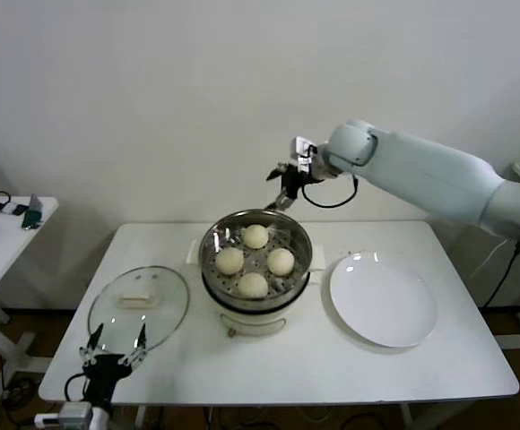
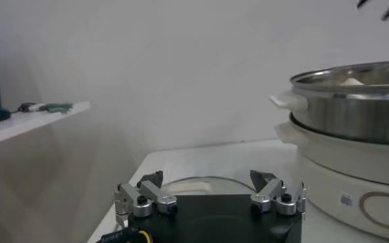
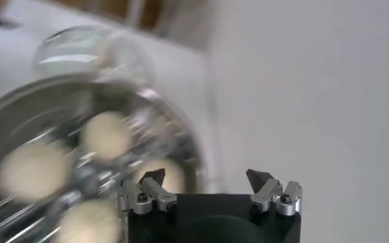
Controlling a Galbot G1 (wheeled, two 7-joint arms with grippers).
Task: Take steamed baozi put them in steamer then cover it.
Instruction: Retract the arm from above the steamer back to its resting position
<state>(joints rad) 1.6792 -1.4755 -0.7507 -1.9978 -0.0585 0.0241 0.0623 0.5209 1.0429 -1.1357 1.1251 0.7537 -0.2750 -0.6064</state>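
Observation:
Several cream-white baozi (image 1: 253,285) lie on the perforated floor of the steel steamer (image 1: 301,244) at the table's centre. My right gripper (image 1: 282,193) hangs open and empty above the steamer's far rim; in its wrist view the baozi lie off to the left (image 3: 105,135). The glass cover (image 1: 139,305) lies flat on the table left of the steamer, handle up. My left gripper (image 1: 114,342) stands open at the cover's near edge. In the left wrist view the gripper (image 2: 207,178) faces the cover (image 2: 201,185), with the steamer (image 2: 353,112) beyond.
An empty white plate (image 1: 383,298) lies on the table right of the steamer. A small side table (image 1: 0,233) with loose items stands at the far left. A plain wall runs close behind the table.

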